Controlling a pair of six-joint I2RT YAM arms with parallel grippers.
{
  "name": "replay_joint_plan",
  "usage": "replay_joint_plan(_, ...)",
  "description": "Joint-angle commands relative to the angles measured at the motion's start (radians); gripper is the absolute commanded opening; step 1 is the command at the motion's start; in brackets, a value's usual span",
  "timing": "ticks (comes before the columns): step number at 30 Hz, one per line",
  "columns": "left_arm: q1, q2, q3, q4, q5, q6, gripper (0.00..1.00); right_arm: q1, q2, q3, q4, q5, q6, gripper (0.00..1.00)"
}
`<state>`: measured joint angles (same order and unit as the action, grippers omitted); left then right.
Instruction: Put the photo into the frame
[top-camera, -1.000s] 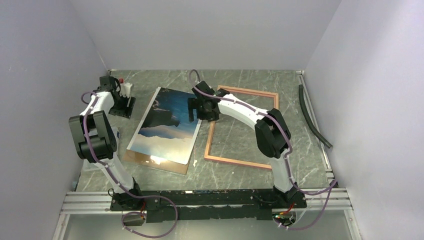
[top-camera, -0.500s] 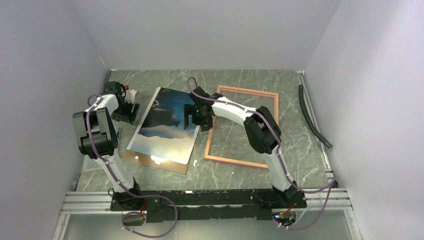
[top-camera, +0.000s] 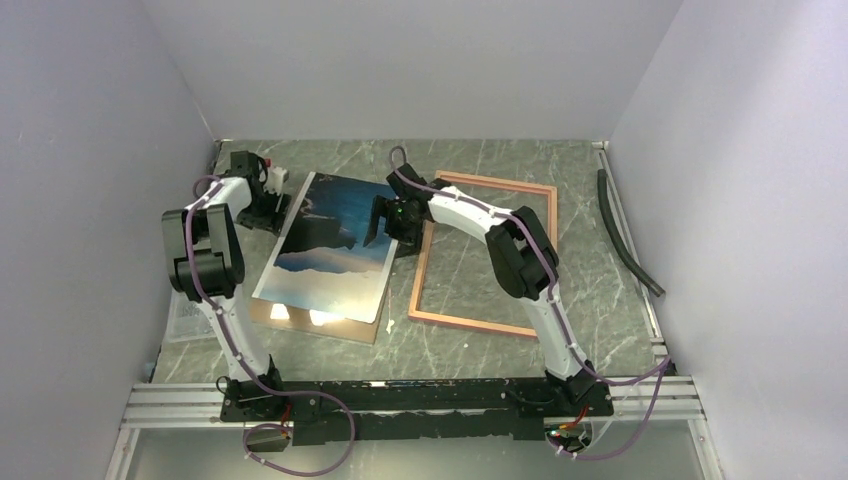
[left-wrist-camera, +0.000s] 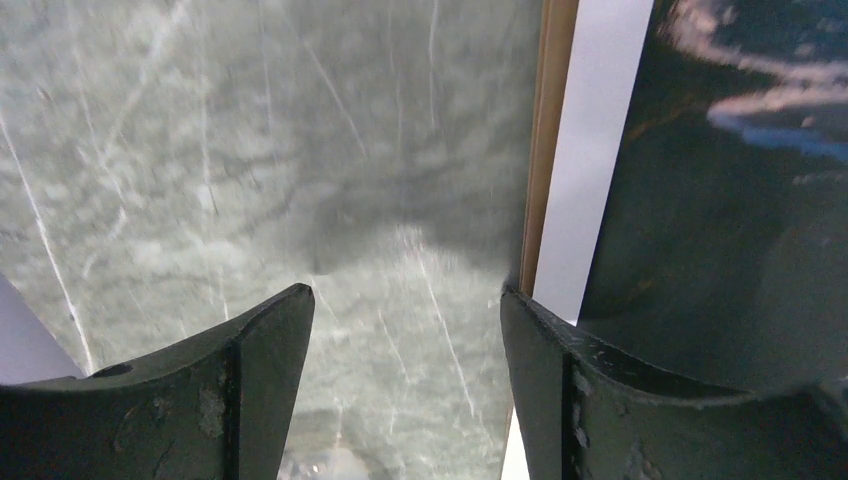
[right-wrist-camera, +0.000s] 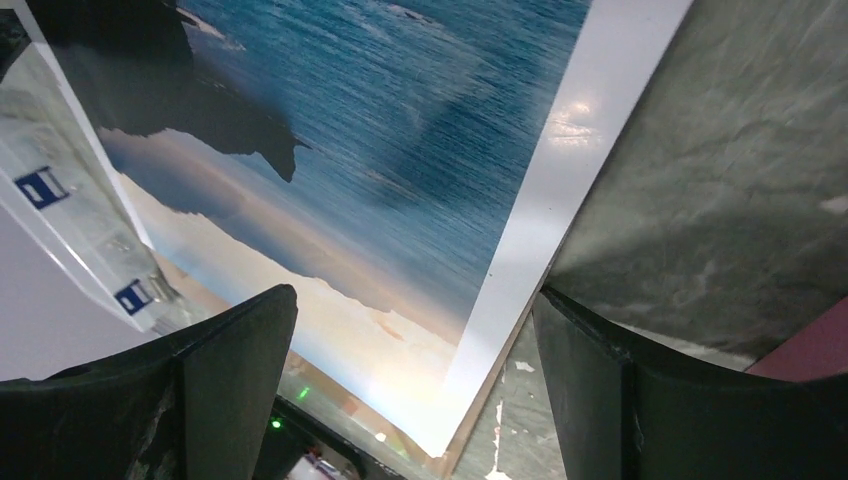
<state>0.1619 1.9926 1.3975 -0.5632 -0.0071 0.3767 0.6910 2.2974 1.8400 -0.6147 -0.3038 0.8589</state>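
The left fingers (left-wrist-camera: 250, 400) stand apart, holding nothing, at the left edge of the photo (top-camera: 330, 250): one over the desk (top-camera: 600, 300), the other over the print's white margin. The right fingers (right-wrist-camera: 220, 390) also stand apart and empty, straddling the photo's right edge. The photo lies face up on a brown backing board (top-camera: 310, 328), just beside the frame (top-camera: 495, 180), which lies flat on the desk to its right.

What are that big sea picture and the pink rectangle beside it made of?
The large sea-and-cliffs photo looks like glossy paper: thin, white-edged, with lamp glare. The narrow pink rectangular frame could be painted wood or plastic; matte, hard to tell.
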Motion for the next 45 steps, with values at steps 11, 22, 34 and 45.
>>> replay_joint_plan(11,-0.045,0.176,0.240,-0.097,0.035,-0.086,0.75,-0.097,0.030,0.063,0.097,0.012,0.031,0.92)
replay_joint_plan(22,0.042,-0.012,0.016,-0.057,0.021,-0.026,0.76,-0.044,-0.067,-0.084,0.064,0.136,0.004,0.92)
replay_joint_plan(34,-0.043,0.036,-0.027,0.012,0.039,-0.101,0.73,0.010,0.044,0.075,-0.058,0.380,-0.061,0.92)
replay_joint_plan(45,-0.078,0.040,-0.062,0.024,0.025,-0.100,0.70,0.028,0.023,0.065,0.025,0.278,-0.020,0.92)
